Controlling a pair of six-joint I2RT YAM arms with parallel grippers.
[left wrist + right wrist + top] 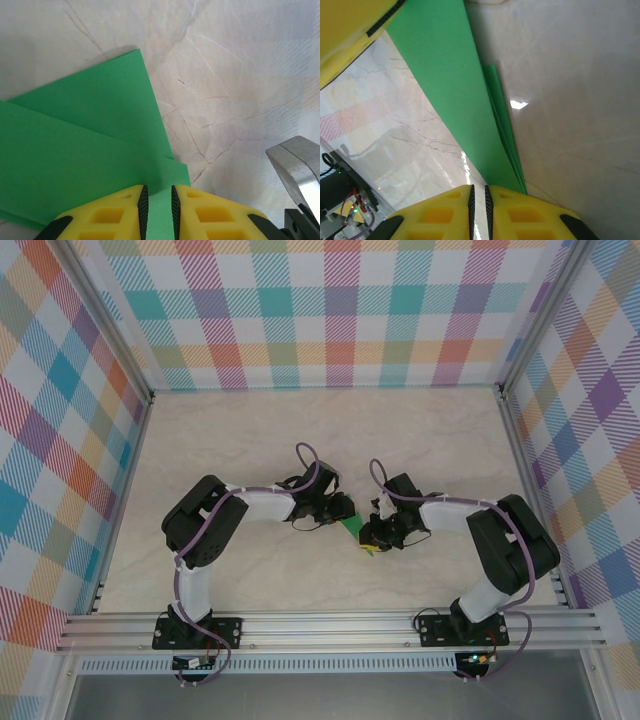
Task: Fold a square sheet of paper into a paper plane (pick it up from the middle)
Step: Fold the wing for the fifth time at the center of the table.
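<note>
Folded green sheet (352, 529) lying mid-table (300, 430) between both grippers, long axis running from one to the other, layers tapering toward the right gripper (478, 202). Left gripper (159, 210) jaws parted over it, not pinching; right jaws a mere slit, grip unclear.

Matt green square sheet of paper (85, 150): thin, smooth, creased in layers. Marble-look tabletop (570, 100): glossy, with glare. Yellow moulded plastic fingers (110, 217) on left gripper (159, 191), inner faces black and ribbed. Bare metal rail (320, 625), dull sheen. Checked walls (340, 310) look matt.
</note>
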